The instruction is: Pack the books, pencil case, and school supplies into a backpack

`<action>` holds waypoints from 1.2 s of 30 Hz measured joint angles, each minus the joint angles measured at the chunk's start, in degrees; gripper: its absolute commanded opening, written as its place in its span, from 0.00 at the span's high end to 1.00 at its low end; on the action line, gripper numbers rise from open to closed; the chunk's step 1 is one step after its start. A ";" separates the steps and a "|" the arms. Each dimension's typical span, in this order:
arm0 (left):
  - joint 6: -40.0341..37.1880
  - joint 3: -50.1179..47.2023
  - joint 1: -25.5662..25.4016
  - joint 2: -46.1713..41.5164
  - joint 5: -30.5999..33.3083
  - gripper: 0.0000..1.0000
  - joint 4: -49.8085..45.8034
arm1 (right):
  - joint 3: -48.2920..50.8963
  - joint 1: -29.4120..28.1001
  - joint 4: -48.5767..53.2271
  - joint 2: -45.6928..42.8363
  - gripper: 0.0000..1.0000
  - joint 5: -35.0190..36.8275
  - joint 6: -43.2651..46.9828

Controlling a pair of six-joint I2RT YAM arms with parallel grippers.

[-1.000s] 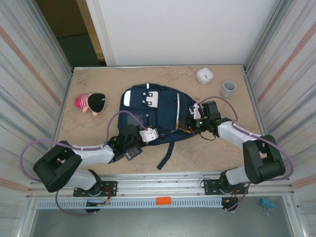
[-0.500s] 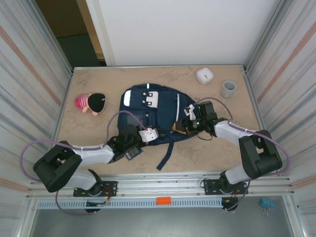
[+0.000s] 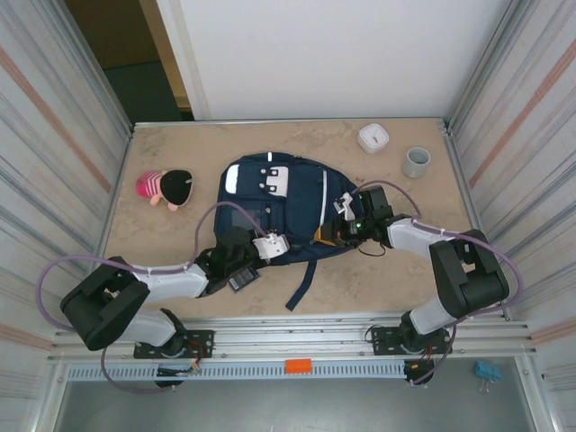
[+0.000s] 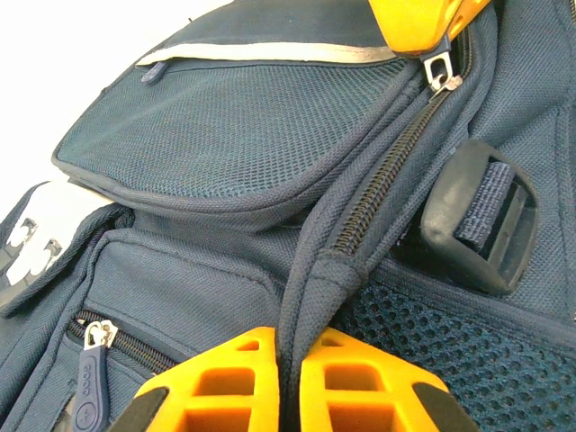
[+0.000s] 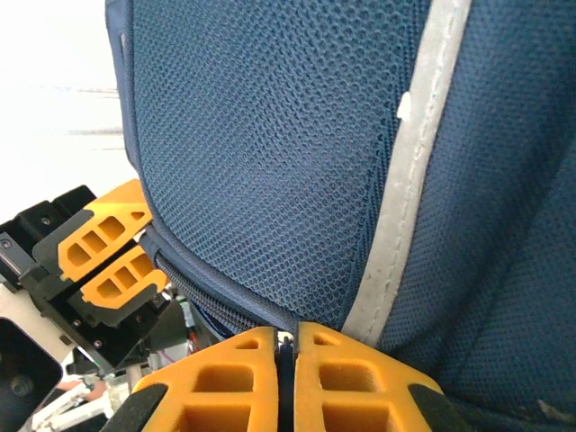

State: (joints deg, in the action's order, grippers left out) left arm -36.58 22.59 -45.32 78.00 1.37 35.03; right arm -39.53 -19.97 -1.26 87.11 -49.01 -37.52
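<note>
The navy backpack [image 3: 279, 202] lies flat in the middle of the table. My left gripper [image 4: 288, 337] is shut on a ridge of its fabric beside the main zipper [image 4: 382, 171], at the bag's near edge [image 3: 273, 245]. My right gripper [image 5: 286, 335] is shut on the small metal zipper pull [image 4: 438, 67] at the bag's right side [image 3: 324, 236]. A black palm-sized rectangle [image 3: 241, 280], one of the school supplies, lies by my left arm. The books and pencil case are out of view.
A pink and black plush doll [image 3: 166, 187] lies at the left. A white round device [image 3: 373, 137] and a grey cup [image 3: 416, 162] stand at the back right. A backpack strap [image 3: 303, 281] trails toward the near edge. Metal walls close in both sides.
My right gripper has moved left against the backpack's side and closed on the zipper pull. The left arm has not moved.
</note>
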 measured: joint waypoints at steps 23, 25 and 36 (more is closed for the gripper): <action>34.14 13.40 3.02 -14.49 2.40 0.28 -30.75 | 1.33 9.60 7.02 -7.06 1.00 1.01 4.13; 44.89 13.31 3.02 -17.14 3.37 0.25 -33.99 | 1.73 9.55 7.10 -7.15 1.00 1.49 4.61; 82.64 2.86 3.65 -21.40 4.72 0.23 -41.51 | 2.43 6.78 7.37 -7.87 1.00 4.33 5.05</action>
State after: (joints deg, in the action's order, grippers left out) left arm 46.06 25.45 -41.67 56.60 6.09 -6.48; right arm -37.10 -13.19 6.11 79.24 -44.69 -32.47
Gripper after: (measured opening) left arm 0.764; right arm 0.088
